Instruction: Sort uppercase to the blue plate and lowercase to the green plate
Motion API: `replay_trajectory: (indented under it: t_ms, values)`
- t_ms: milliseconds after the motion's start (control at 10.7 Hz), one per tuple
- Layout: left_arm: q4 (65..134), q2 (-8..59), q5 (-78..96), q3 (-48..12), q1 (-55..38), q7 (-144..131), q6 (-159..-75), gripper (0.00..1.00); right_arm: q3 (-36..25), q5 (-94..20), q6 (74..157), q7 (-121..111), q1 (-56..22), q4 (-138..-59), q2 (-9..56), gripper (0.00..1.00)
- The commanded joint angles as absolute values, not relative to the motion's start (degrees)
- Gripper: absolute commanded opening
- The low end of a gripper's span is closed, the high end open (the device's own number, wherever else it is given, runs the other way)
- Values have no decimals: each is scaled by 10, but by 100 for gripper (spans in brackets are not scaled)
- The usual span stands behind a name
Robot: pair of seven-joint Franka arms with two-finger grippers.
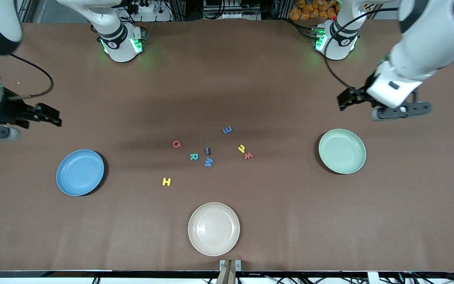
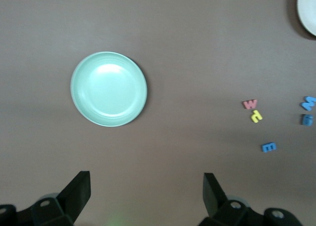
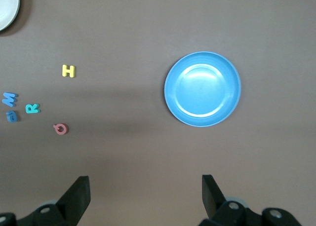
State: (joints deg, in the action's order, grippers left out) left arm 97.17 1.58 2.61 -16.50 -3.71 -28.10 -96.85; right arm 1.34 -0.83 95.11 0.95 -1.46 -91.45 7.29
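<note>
Capital letters lie mid-table: red Q (image 1: pixel 176 144), teal R (image 1: pixel 194 156), blue M (image 1: pixel 208 162), yellow H (image 1: pixel 166 182). Small letters lie among them: a blue one, blue m (image 1: pixel 227 129), yellow h (image 1: pixel 241 148), red w (image 1: pixel 248 156). The blue plate (image 1: pixel 80 172) sits empty toward the right arm's end, and the green plate (image 1: pixel 342 151) sits empty toward the left arm's end. My left gripper (image 1: pixel 343 103) (image 2: pixel 146 176) hangs open over bare table by the green plate (image 2: pixel 108 89). My right gripper (image 1: pixel 55 117) (image 3: pixel 145 179) hangs open over bare table by the blue plate (image 3: pixel 202 89).
A cream-beige plate (image 1: pixel 213 228) sits empty close to the table's front edge, nearer to the front camera than the letters. Both arm bases stand along the table's back edge. Brown table surface stretches between the letters and each coloured plate.
</note>
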Motion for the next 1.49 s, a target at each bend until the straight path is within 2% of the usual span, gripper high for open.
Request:
replay_trajectory:
  t_ms: [0, 560, 1027, 1401]
  values:
    - [998, 22, 40, -184, -50, -341, -1018, 100, 12, 2, 985, 62, -45, -914, 109, 100]
    - [1098, 44, 60, -192, -76, -355, -1162, 100, 13, -4, 1131, 145, -86, -906, 227, 100]
    - [1129, 93, 52, -192, -77, -354, -1244, 100, 13, 4, 1133, 139, -125, -789, 377, 100]
    - [1131, 133, 53, -191, -89, -362, -1286, 100, 13, -4, 1208, 159, -139, -782, 422, 100]
